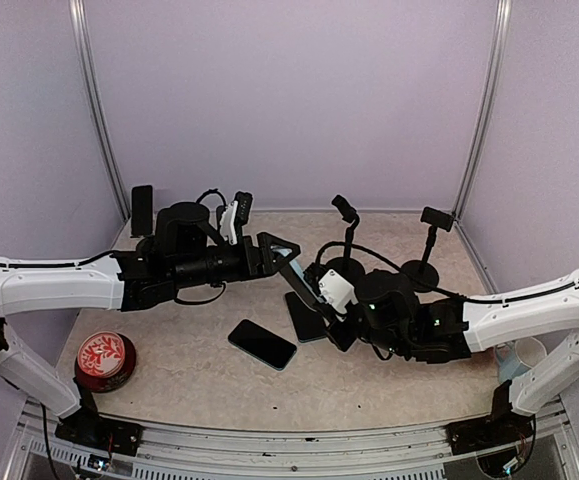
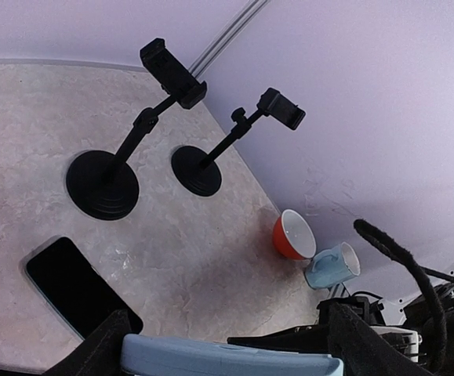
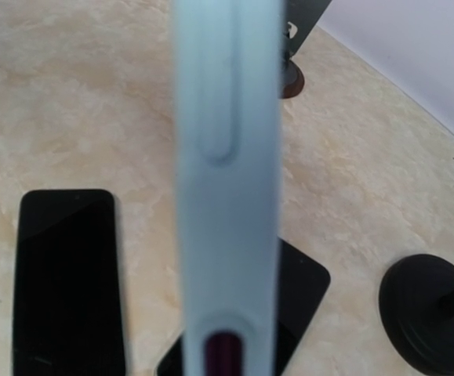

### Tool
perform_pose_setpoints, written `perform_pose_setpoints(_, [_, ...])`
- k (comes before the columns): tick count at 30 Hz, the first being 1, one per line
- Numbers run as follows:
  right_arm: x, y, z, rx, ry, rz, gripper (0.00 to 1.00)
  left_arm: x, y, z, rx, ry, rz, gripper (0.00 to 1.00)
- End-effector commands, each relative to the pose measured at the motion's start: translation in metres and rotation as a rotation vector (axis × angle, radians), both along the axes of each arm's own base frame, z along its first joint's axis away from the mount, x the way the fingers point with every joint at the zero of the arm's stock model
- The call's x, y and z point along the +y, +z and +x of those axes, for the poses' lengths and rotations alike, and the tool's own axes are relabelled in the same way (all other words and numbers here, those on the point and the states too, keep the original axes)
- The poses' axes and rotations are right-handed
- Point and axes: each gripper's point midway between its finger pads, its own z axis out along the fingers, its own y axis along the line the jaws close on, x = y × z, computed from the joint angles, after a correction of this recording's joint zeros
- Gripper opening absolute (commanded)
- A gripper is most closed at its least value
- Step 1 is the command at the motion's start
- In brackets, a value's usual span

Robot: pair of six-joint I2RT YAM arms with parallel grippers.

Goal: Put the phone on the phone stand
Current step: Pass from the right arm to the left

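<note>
A phone in a light blue case [image 1: 304,288] hangs tilted above the middle of the table, held between both arms. My right gripper [image 1: 333,320] is shut on its lower end; in the right wrist view the phone [image 3: 227,157] fills the centre edge-on and hides the fingers. My left gripper [image 1: 285,260] spans the upper end. In the left wrist view the phone [image 2: 230,356] lies across the bottom, with a black finger against each end. Two black phone stands [image 1: 347,240] [image 1: 430,245] stand at the back, seen again as stands [image 2: 105,182] [image 2: 197,168] with empty clamps.
Two black phones [image 1: 262,343] [image 1: 304,318] lie flat below the held one, also seen as phones [image 3: 66,282] [image 3: 301,290]. A red tin [image 1: 105,360] sits front left. A red cup [image 2: 293,235] and a blue mug [image 2: 332,266] stand at the right edge.
</note>
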Motion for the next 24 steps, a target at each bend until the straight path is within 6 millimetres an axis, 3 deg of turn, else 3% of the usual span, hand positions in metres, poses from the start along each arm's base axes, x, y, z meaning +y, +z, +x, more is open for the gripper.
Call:
perform_pose_setpoints(1, [0.015, 0.029, 0.0, -0.035, 0.016, 0.077, 0.2, -0.003, -0.002, -0.003, -0.013, -0.021, 0.006, 0.63])
perform_pose_setpoints(6, [0.013, 0.027, 0.0, -0.026, 0.009, 0.067, 0.73, 0.008, 0.003, 0.007, -0.039, 0.028, 0.036, 0.63])
perform_pose_setpoints(10, [0.007, 0.025, -0.001, -0.023, -0.003, 0.067, 0.98, 0.026, 0.008, 0.023, -0.063, 0.096, 0.089, 0.63])
perform_pose_setpoints(17, [-0.006, 0.02, -0.002, -0.017, -0.03, 0.071, 1.0, 0.06, 0.019, 0.052, -0.11, 0.224, 0.162, 0.63])
perform_pose_setpoints(24, [-0.016, 0.013, -0.002, -0.009, -0.059, 0.063, 1.0, 0.089, 0.015, 0.084, -0.119, 0.348, 0.275, 0.63])
